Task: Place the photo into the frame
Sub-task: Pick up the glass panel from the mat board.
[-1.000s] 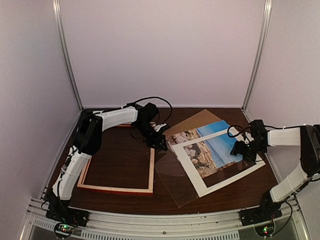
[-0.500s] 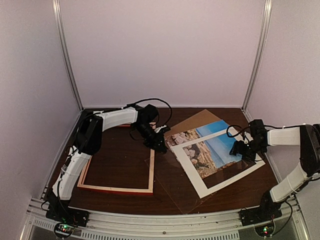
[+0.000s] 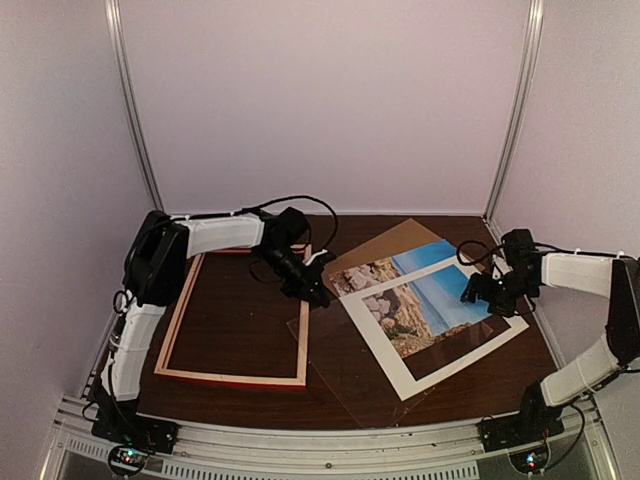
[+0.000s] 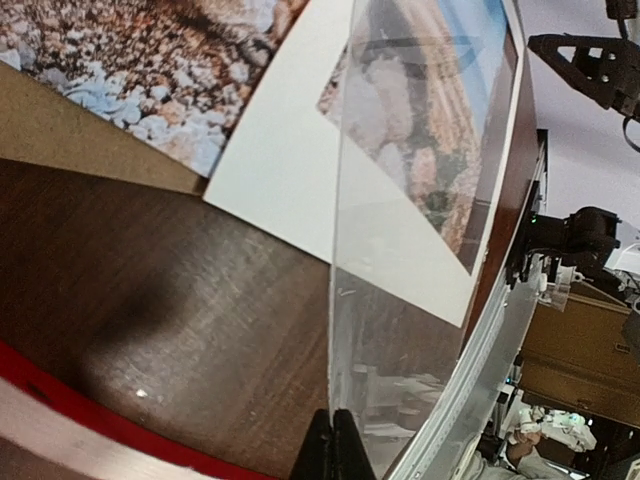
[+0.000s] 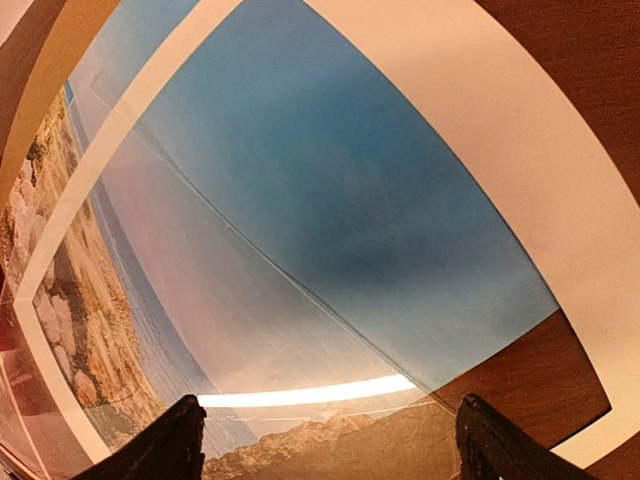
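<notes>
The frame (image 3: pixel 230 378) lies flat at the table's left, pale wood up with red showing at its edges; a red strip of it shows in the left wrist view (image 4: pixel 60 412). The photo (image 3: pixel 440 295), blue sky over tan rocks, lies right of centre under a white mat (image 3: pixel 375 345). My left gripper (image 3: pixel 315 293) is shut on the corner of a clear pane (image 3: pixel 345 360), seen edge-on in its wrist view (image 4: pixel 335 445). My right gripper (image 3: pixel 492 293) is open and empty just above the photo (image 5: pixel 330 170), its gripper midpoint (image 5: pixel 340 440) over the pane's far edge.
A brown backing board (image 3: pixel 385 243) lies under the photo's far corner. The white mat (image 4: pixel 280 170) also shows in the right wrist view (image 5: pixel 470 130). The clear pane (image 4: pixel 420 300) overlaps the mat. Walls enclose the table; a metal rail (image 3: pixel 330 435) runs along the near edge.
My left arm has swung its elbow leftward and shut its gripper on the pane's corner, and the pane has shifted over the mat. My right gripper has edged slightly up.
</notes>
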Robot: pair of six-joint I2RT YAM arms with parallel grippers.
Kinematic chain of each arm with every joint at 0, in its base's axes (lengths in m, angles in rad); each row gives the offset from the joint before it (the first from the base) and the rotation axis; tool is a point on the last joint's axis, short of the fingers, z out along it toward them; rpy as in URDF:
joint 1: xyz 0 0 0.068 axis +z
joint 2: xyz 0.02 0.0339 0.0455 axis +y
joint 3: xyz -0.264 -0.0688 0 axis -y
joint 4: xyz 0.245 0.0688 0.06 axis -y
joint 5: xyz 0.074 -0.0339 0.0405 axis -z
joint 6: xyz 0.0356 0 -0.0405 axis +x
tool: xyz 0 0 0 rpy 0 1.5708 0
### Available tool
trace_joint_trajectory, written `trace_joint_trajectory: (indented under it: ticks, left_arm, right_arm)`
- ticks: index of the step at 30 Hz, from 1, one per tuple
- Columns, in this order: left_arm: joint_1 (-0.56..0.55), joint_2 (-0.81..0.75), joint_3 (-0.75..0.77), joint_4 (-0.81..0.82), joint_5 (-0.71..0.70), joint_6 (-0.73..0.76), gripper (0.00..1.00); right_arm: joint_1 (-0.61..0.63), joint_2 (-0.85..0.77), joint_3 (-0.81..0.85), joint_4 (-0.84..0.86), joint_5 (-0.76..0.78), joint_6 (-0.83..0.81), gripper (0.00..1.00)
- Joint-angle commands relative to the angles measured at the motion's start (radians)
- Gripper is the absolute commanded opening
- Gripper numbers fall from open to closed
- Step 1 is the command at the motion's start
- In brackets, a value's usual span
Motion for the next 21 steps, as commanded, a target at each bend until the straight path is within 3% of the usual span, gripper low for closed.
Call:
trace_joint_trajectory:
  ticks: [1,10,21]
  left_arm:
    - [0.014,-0.165,-0.124,0.169,0.008,-0.065,0.0]
    - [0.022,-0.417,-0.462,0.404,-0.069,-0.143,0.0]
    - [0.022,-0.669,-0.73,0.49,-0.271,-0.203,0.0]
  right_arm:
    - [0.001,-0.048,0.032,-0.044,-0.001,-0.015,0.87]
    - [0.028,-0.053,0.016,-0.033,-0.054,-0.012,0.9]
    - [0.128,0.03,-0.002,0.088,-0.157,0.044,0.9]
